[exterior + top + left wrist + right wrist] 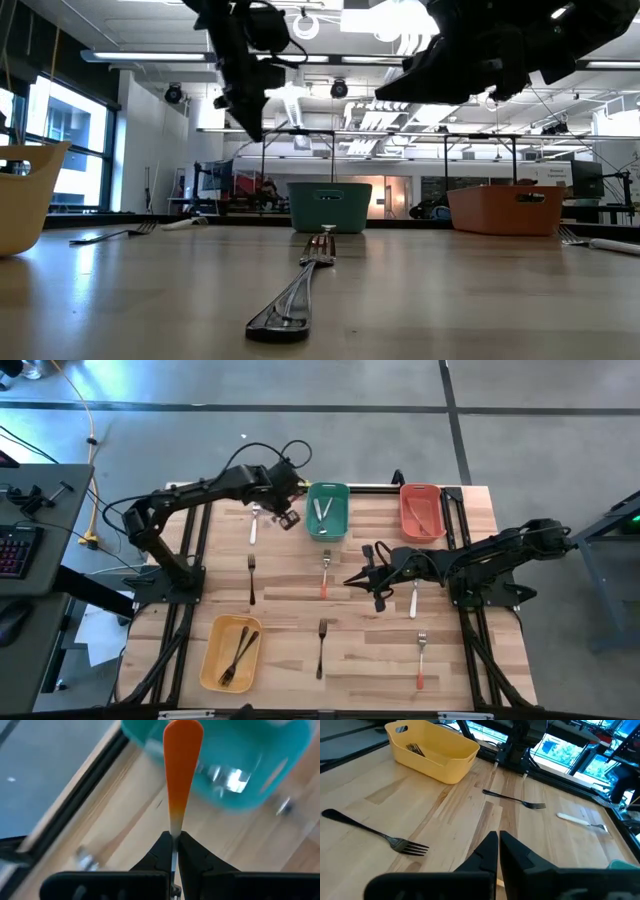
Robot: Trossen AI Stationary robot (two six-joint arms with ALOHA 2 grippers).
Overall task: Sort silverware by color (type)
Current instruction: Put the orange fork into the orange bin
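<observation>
My left gripper (289,518) hangs above the table just left of the green bin (327,510), shut on a red-handled fork (182,765). My right gripper (352,580) is shut with nothing in it, held over the table's middle beside a red-handled fork (325,572). Loose on the wood lie two black forks (251,578) (321,647), two white-handled forks (254,525) (415,596) and two red-handled forks (421,660). The yellow bin (212,660) holds black forks, and the green bin holds white-handled pieces. My left gripper pinches the fork between its two fingertips at the pale metal neck (174,831), just below the red handle. The handle sticks out sideways from the fingertips, across the line of the fingers. The fingers slant steeply down from above. The fork is lifted clear of the table; its tines are hidden behind the fingers.
The red bin (421,510) stands at the far edge, right of the green bin. Black frame rails (195,550) run along both sides of the table. Bare wood lies between the forks at the near middle.
</observation>
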